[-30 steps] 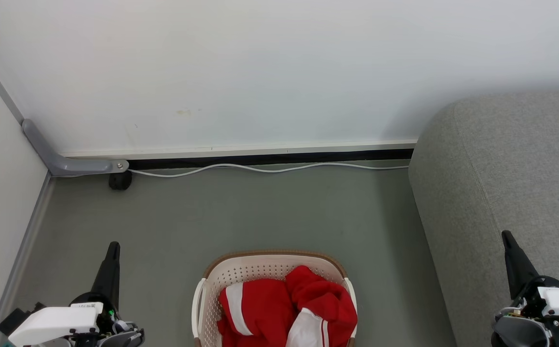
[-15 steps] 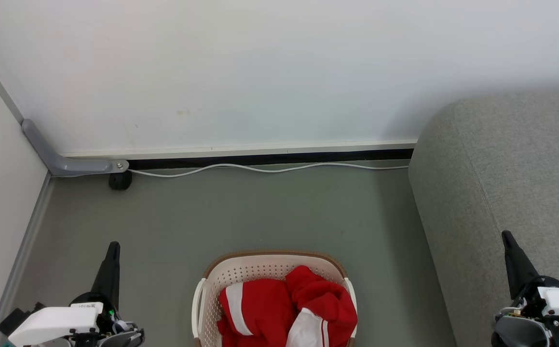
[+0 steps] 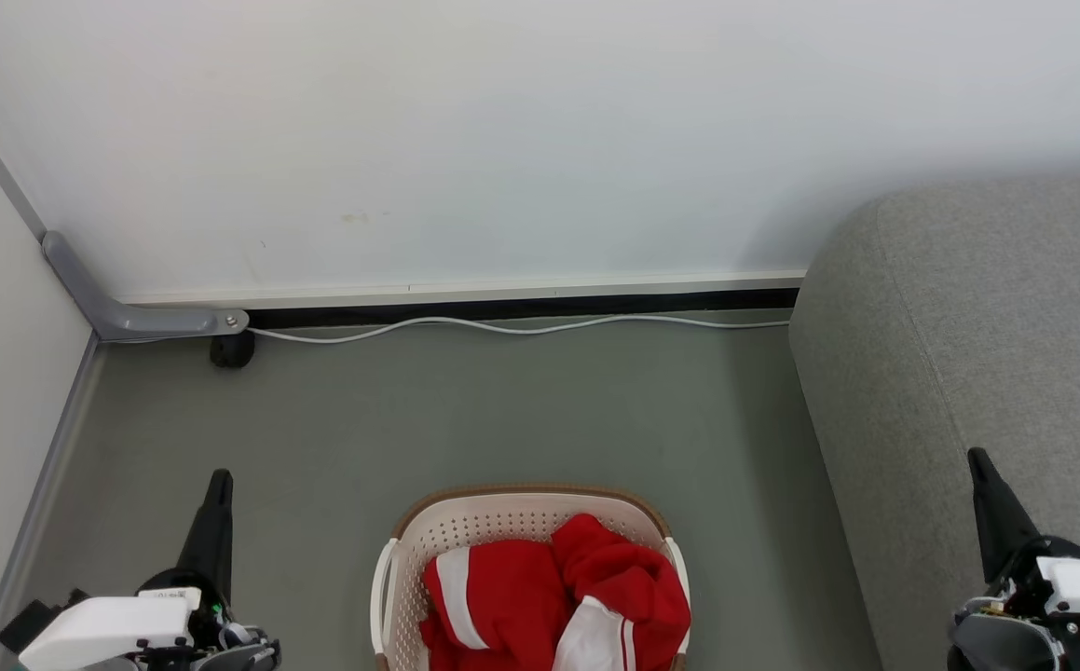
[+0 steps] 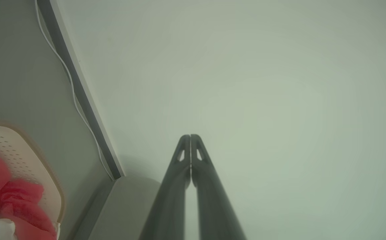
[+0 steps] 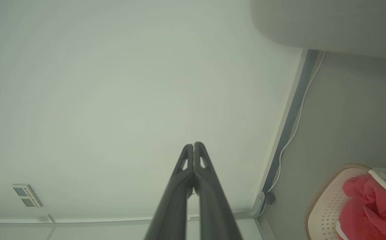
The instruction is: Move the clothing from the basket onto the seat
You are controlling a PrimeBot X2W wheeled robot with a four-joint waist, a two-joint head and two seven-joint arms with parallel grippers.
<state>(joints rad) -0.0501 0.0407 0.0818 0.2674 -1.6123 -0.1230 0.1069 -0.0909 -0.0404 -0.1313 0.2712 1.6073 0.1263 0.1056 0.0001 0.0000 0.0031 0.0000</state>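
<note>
reaching in means parting the fingers (image 4: 176,176) first: left gripper (image 3: 219,477) and right gripper (image 3: 976,458) are pressed together, empty. the clothing (image 3: 540,596) lies heaped in the basket (image 3: 484,527) near the seat (image 3: 968,326); pinch a high fold.

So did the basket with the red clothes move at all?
No. The basket sits in the same spot, just as far from the white cable behind it and the grey sofa beside it as before.
</note>
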